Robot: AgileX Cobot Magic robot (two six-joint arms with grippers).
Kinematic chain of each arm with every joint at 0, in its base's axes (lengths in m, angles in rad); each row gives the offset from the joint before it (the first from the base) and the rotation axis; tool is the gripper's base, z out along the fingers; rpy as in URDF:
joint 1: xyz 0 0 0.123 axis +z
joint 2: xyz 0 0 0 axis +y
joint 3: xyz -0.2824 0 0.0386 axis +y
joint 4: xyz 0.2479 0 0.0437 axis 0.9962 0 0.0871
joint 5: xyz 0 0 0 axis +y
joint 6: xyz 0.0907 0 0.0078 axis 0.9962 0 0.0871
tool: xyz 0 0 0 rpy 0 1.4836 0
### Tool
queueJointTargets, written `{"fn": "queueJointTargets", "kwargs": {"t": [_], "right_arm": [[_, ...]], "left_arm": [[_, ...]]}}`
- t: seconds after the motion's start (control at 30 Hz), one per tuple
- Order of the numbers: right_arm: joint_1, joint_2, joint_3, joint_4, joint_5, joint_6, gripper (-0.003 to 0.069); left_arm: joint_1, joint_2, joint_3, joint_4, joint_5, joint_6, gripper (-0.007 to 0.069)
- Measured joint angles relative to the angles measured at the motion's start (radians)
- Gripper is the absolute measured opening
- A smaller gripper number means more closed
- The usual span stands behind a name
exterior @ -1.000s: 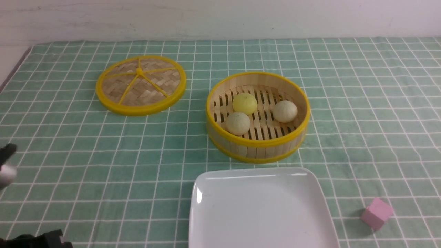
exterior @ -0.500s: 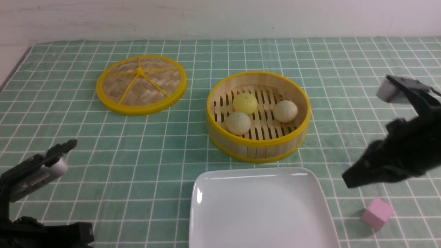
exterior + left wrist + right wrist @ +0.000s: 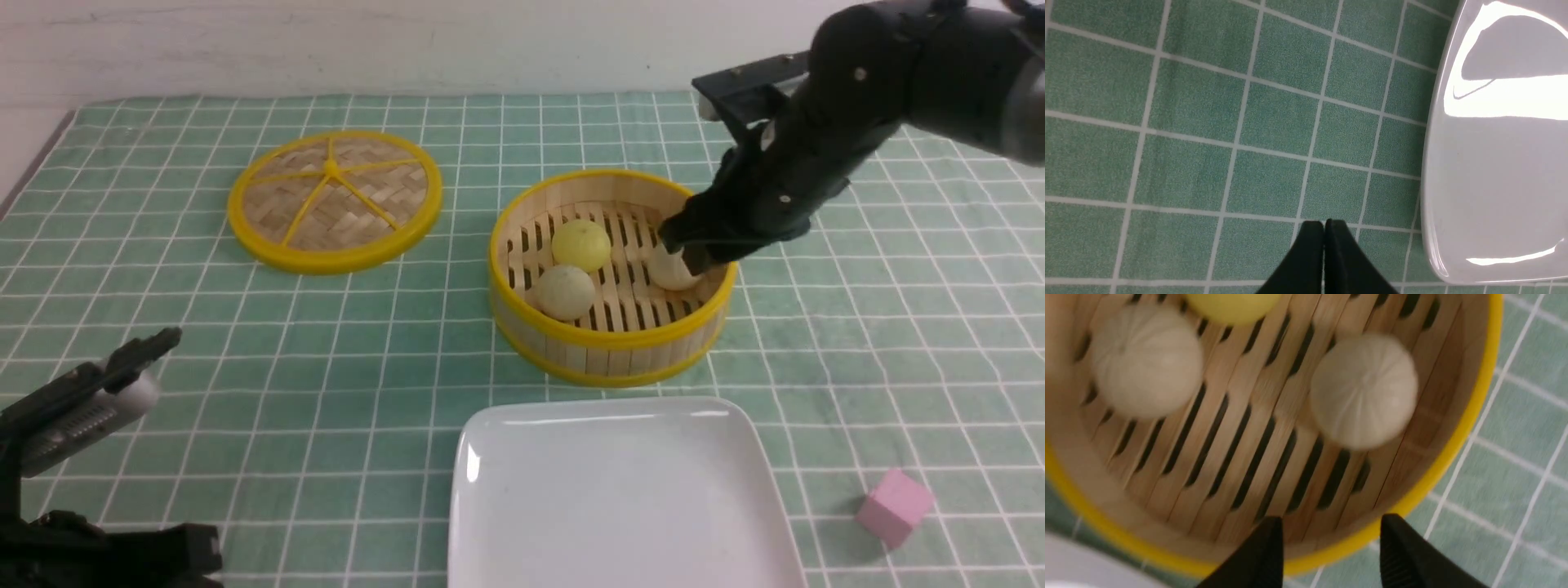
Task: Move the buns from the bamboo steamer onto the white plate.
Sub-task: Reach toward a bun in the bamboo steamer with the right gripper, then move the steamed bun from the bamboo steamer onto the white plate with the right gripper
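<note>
While your right gripper (image 3: 684, 249) hangs with jaws spread wide over the steamer (image 3: 608, 341) rim, a beige bun (image 3: 1363, 390) lies inside just beyond its tips. Your left gripper (image 3: 1324, 228) is pinched together, left of the plate (image 3: 620, 498).

Robot test bench, lab-like: green checked cloth (image 3: 326, 367), bare white wall (image 3: 408, 41), black robot arm (image 3: 898, 73).
</note>
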Motion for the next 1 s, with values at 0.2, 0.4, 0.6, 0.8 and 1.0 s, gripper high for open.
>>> {"fn": "queueJointTargets", "kwargs": {"t": [0.2,0.4,0.6,0.8,1.0], "right_arm": [[0.000,0.137,-0.065,-0.038,-0.132,0.007,0.0356],[0.000,0.177,-0.069,-0.040,-0.178,0.008,0.0145],[0.000,0.108,-0.070,-0.004,-0.093,0.025,0.0020],[0.012,-0.164,-0.043,0.058,0.172,0.025,0.0020],[0.117,-0.371,0.220,0.099,0.197,0.033,0.0020]], "left_arm": [[0.000,0.000,0.000,0.000,-0.016,0.000,0.0042],[0.000,0.000,0.000,0.000,-0.018,0.000,0.0044],[0.000,0.000,0.000,0.000,-0.022,0.000,0.0052],[0.000,0.000,0.000,0.000,-0.023,0.000,0.0056],[0.000,0.000,0.000,0.000,-0.024,-0.006,0.0064]]}}
